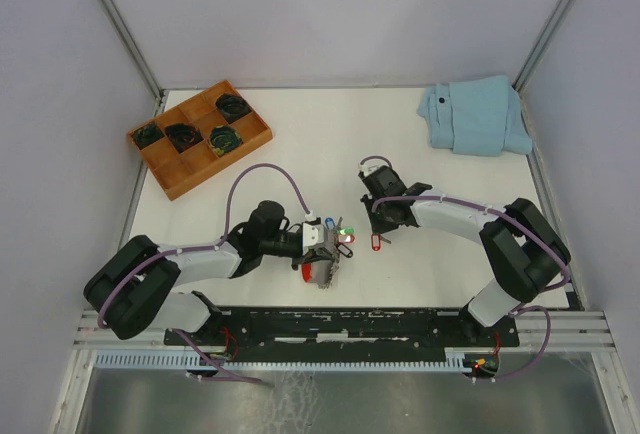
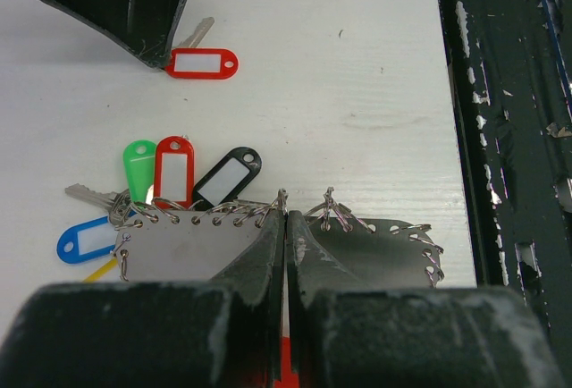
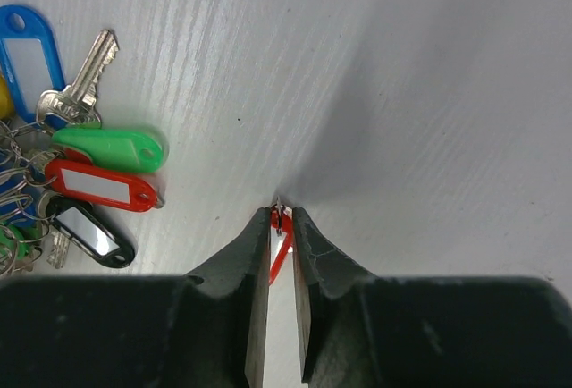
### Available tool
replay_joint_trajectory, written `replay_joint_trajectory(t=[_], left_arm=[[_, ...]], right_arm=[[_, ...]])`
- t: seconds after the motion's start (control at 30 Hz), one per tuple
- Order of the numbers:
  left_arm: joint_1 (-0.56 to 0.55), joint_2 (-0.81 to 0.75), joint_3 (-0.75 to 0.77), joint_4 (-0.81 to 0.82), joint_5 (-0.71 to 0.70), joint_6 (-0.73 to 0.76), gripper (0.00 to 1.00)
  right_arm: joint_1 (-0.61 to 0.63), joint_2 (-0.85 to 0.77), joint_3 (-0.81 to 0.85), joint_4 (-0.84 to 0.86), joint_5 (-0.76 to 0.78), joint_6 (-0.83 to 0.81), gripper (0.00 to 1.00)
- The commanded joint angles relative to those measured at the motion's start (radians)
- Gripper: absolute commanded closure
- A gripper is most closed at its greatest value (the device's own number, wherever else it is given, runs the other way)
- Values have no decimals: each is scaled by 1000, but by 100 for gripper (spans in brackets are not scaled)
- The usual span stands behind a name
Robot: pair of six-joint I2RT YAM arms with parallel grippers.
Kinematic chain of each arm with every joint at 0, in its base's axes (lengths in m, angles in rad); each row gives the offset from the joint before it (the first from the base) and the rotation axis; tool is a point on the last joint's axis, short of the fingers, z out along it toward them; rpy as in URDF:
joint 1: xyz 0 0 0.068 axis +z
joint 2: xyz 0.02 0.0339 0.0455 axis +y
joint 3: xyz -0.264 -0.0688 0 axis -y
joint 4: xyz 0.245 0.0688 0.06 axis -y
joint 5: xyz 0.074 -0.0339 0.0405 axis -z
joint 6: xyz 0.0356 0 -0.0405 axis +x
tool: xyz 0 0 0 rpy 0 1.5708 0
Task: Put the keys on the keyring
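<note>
My left gripper [image 1: 322,266] is shut on the keyring [image 2: 375,249], with its fingertips [image 2: 268,236] pinching the grey strap lined with small wire rings; a bit of red shows between the jaws. Fanned at the strap's back right are a green-tagged key [image 2: 138,166], plus red, black, blue and yellow tags. My right gripper [image 1: 379,236] is slightly open around the red-tagged key [image 2: 204,63] at its ring [image 3: 280,220], low at the table, just right of the bunch [image 3: 89,173]. The keyring bunch [image 1: 335,244] and the red tag [image 1: 376,245] lie close together.
A wooden tray [image 1: 176,186] with dark coiled items stands at the back left. A folded light-blue cloth [image 1: 475,114] lies at the back right. The black rail [image 2: 509,138] runs along the near table edge beside the left gripper.
</note>
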Motion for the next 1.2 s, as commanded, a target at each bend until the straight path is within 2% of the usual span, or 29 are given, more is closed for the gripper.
replay_joint_trajectory(t=[0.0, 0.17, 0.33, 0.8, 1.0, 1.17], left_arm=[[2, -9, 30, 40, 25, -29, 97], [1, -8, 30, 40, 27, -30, 97], [2, -9, 30, 40, 27, -31, 97], [2, -10, 30, 40, 24, -29, 97], [2, -14, 25, 46, 16, -29, 97], [2, -19, 23, 52, 12, -29, 97]], right_arm=[[-1, -30, 24, -17, 10, -9, 76], [0, -33, 16, -18, 5, -7, 75], [0, -27, 12, -7, 5, -9, 78], [0, -13, 3, -2, 2, -44, 99], [0, -73, -15, 20, -77, -170, 99], [-2, -182, -59, 81, -200, -264, 99]])
